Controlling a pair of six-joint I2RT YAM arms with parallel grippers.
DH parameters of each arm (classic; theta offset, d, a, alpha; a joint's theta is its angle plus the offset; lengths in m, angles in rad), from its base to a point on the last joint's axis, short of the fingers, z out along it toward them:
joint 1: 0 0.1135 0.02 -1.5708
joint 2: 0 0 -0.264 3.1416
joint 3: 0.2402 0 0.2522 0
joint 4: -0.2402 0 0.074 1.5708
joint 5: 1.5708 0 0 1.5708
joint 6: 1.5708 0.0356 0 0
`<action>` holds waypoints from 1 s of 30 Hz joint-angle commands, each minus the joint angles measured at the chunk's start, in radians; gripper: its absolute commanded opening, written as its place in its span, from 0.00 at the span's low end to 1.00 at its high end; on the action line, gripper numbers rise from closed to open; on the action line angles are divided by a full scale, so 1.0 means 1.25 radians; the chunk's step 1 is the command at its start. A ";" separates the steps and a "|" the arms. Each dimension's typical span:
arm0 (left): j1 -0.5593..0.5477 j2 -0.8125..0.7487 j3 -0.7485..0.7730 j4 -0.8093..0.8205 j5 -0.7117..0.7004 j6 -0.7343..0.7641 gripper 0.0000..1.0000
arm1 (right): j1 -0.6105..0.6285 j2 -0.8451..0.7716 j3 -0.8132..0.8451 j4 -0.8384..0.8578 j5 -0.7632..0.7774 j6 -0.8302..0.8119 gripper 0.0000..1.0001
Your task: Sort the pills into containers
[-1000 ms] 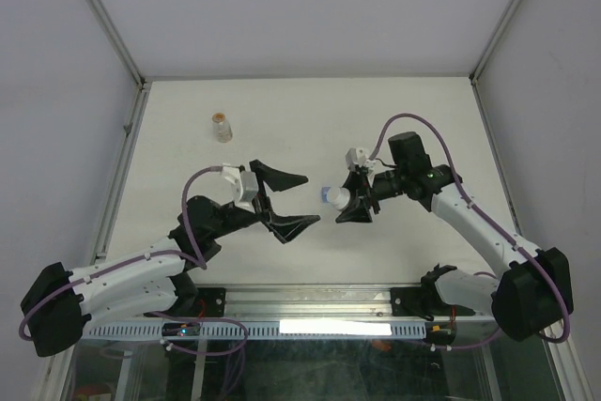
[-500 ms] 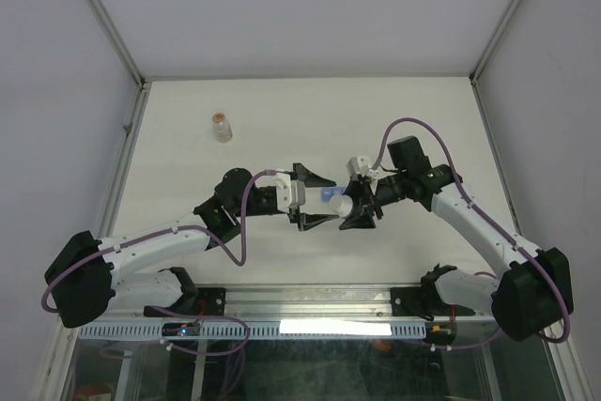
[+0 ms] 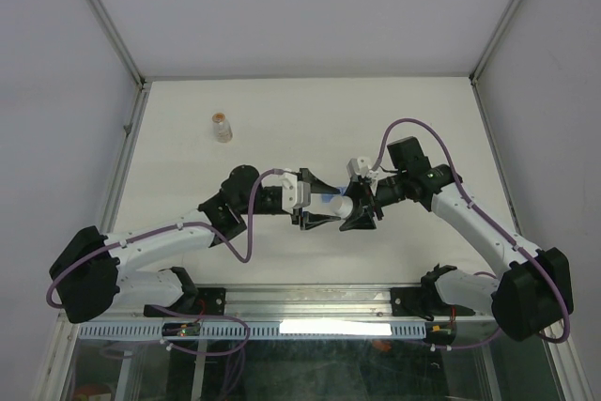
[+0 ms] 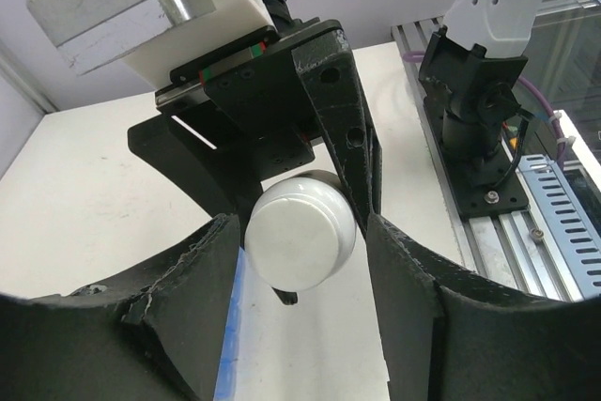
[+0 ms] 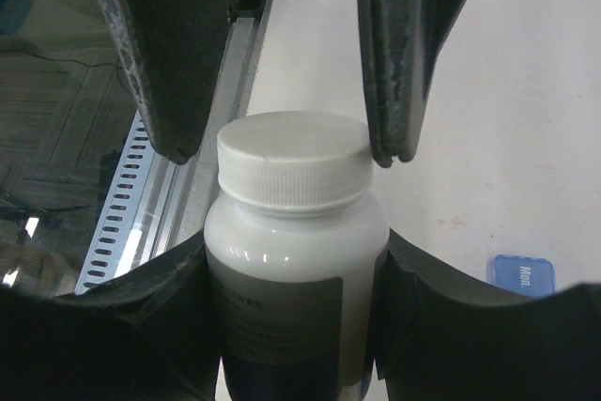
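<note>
R gripper (image 3: 358,207): clamped on body of white bottle (image 5: 296,265), cap (image 4: 300,241) toward L arm, mid-table (image 3: 423,119).
L gripper (image 3: 314,206): fingers either side of cap; gripping or not, can't tell.
Pill organiser (image 5: 522,276): blue, flat on table near bottle.
Small clear bottle (image 3: 222,127): upright, far L, well apart.

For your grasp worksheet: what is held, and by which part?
Right gripper holds the white pill bottle by its body. Left gripper brackets the cap; grip cannot be told.
</note>
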 commanded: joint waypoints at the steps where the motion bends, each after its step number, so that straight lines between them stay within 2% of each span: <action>1: 0.007 0.013 0.044 -0.013 0.038 0.030 0.56 | 0.005 -0.004 0.043 0.007 -0.029 -0.016 0.00; 6: 0.016 0.018 0.047 -0.018 0.056 0.025 0.49 | 0.004 -0.002 0.042 0.007 -0.028 -0.016 0.00; 9: 0.019 0.019 0.050 -0.022 0.065 0.023 0.39 | 0.005 -0.001 0.041 0.008 -0.028 -0.016 0.00; 23: 0.034 0.050 0.087 -0.072 0.100 0.001 0.37 | 0.005 -0.001 0.043 0.008 -0.024 -0.014 0.00; 24: 0.034 0.053 0.091 -0.077 0.104 0.001 0.34 | 0.004 -0.001 0.043 0.007 -0.023 -0.014 0.00; 28: 0.037 0.060 0.099 -0.082 0.105 -0.017 0.02 | 0.005 -0.001 0.043 0.007 -0.019 -0.013 0.00; 30: 0.037 0.058 0.094 -0.071 0.094 -0.062 0.00 | 0.005 0.000 0.045 0.009 -0.011 -0.009 0.00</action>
